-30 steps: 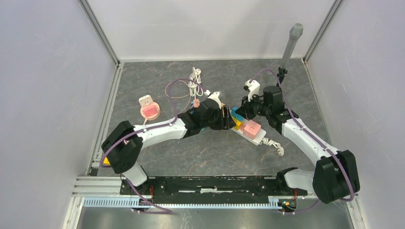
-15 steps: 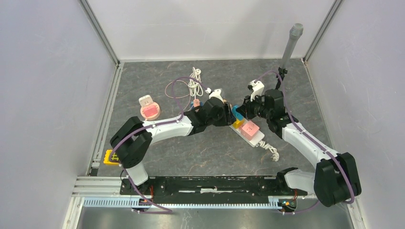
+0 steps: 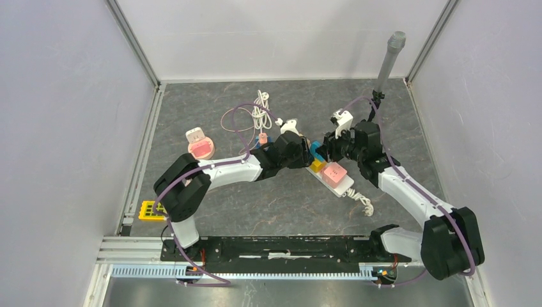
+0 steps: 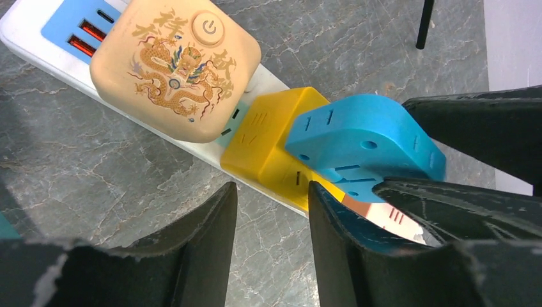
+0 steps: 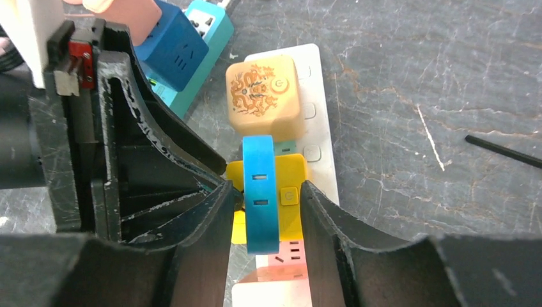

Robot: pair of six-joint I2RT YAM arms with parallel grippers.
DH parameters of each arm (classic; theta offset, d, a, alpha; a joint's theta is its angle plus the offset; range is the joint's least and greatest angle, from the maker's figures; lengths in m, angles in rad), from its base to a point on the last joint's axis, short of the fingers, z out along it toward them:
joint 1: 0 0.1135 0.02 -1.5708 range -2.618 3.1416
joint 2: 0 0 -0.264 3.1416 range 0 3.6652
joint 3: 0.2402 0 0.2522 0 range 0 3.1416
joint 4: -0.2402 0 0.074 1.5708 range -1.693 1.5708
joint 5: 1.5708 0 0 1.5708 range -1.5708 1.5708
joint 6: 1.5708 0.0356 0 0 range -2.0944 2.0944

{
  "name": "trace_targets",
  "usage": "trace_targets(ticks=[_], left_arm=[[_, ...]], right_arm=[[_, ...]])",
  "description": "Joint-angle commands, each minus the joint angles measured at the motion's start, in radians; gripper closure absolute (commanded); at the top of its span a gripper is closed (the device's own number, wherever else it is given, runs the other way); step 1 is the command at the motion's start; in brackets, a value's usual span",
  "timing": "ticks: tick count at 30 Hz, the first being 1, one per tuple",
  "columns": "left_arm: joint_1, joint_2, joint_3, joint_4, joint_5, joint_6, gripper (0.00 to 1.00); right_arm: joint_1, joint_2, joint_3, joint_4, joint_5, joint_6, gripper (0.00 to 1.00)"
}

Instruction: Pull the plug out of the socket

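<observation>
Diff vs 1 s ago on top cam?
Left arm swung its elbow in toward the middle, uncovering a yellow block. The left gripper edged closer to the power strip, whose cord end slid slightly left. No grab or release shows. Blue plug still sits on the strip, right gripper around it, jaws apart.

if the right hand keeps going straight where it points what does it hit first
Probably the blue plug, standing in the gap between its fingers atop the yellow adapter; depth is unclear.
</observation>
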Motion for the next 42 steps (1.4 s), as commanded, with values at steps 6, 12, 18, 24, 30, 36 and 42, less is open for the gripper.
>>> trace_targets(ticks=[6, 12, 18, 24, 30, 36, 42], left_arm=[[-0.005, 0.043, 0.011, 0.0, -0.027, 0.031, 0.53], [-0.005, 0.037, -0.063, 0.0, -0.034, 0.021, 0.54], [-0.003, 0.053, -0.118, -0.009, -0.056, 0.008, 0.55], [-0.005, 0.062, -0.134, -0.016, -0.066, 0.004, 0.56], [-0.002, 0.021, -0.102, -0.022, -0.036, 0.043, 0.56], [0.003, -0.052, 0.098, -0.14, 0.1, 0.271, 0.46], [0.005, -0.112, 0.217, -0.274, 0.069, 0.34, 0.36]], right_arm=[[0.0, 0.019, 0.047, -0.004, -0.015, -0.012, 0.96], [0.001, -0.034, 0.066, 0.05, 0.016, 0.014, 1.0], [0.0, -0.12, 0.015, 0.241, 0.057, 0.053, 1.0], [0.001, -0.153, 0.073, 0.245, 0.071, 0.056, 1.0], [0.0, -0.246, 0.076, 0.089, 0.164, 0.036, 1.0], [-0.001, -0.382, 0.063, -0.199, 0.253, 0.015, 1.0], [0.0, -0.472, 0.069, -0.347, 0.166, 0.018, 1.0]])
